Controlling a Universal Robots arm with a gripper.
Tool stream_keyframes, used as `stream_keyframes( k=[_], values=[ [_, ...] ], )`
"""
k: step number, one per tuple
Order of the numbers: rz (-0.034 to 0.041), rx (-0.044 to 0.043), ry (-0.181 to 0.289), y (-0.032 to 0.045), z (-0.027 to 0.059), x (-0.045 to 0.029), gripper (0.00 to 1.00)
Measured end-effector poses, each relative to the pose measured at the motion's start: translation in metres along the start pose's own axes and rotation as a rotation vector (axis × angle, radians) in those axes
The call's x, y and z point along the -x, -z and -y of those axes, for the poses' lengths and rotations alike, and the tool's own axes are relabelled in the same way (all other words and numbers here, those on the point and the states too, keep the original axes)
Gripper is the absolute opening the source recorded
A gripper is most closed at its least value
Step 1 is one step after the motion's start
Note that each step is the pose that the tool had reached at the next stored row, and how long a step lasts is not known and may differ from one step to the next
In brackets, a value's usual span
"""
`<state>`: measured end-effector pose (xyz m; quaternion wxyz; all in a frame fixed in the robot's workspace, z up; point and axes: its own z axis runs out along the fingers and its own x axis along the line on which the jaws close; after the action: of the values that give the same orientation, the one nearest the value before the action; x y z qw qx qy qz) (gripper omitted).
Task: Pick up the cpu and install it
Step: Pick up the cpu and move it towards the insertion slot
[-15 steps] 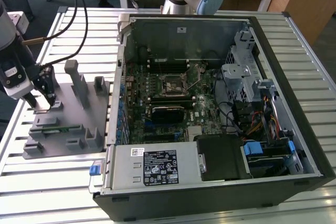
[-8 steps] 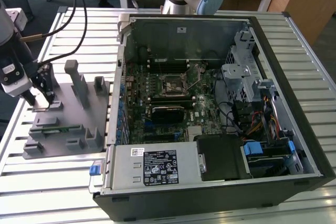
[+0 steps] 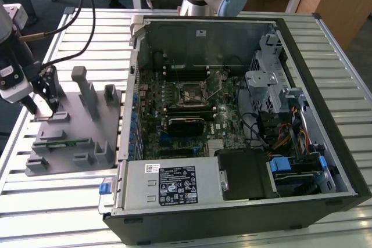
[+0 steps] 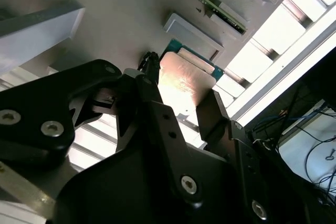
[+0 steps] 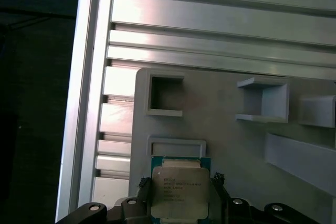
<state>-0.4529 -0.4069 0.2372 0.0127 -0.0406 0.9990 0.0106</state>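
The cpu [image 5: 178, 192] is a small square chip with a silvery top and a green edge, lying on the grey fixture plate [image 5: 226, 145] beside a raised grey ridge. My gripper [image 5: 179, 182] straddles it, with a black finger against each side. In the second wrist view the cpu [image 4: 181, 85] sits between the two dark fingers [image 4: 149, 80], still low on the plate. In the exterior view my gripper [image 3: 46, 105] is down over the plate's far corner on the exterior view's left. The black motherboard socket [image 3: 195, 93] lies inside the open computer case.
The fixture plate [image 3: 75, 126] carries upright grey posts [image 3: 87, 91] and a memory stick [image 3: 64, 142] in a slot. The open case [image 3: 325, 143], with drive cages and cables, takes up the exterior view's right. Everything rests on a slatted aluminium table [image 3: 58, 201].
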Motion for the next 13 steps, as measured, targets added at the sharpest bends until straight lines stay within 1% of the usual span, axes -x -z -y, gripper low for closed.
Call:
stream_keyframes(
  k=[13],
  values=[
    [0.0001, 0.0, 0.0, 0.0196, -0.0011, 0.0006, 0.53]
  ],
)
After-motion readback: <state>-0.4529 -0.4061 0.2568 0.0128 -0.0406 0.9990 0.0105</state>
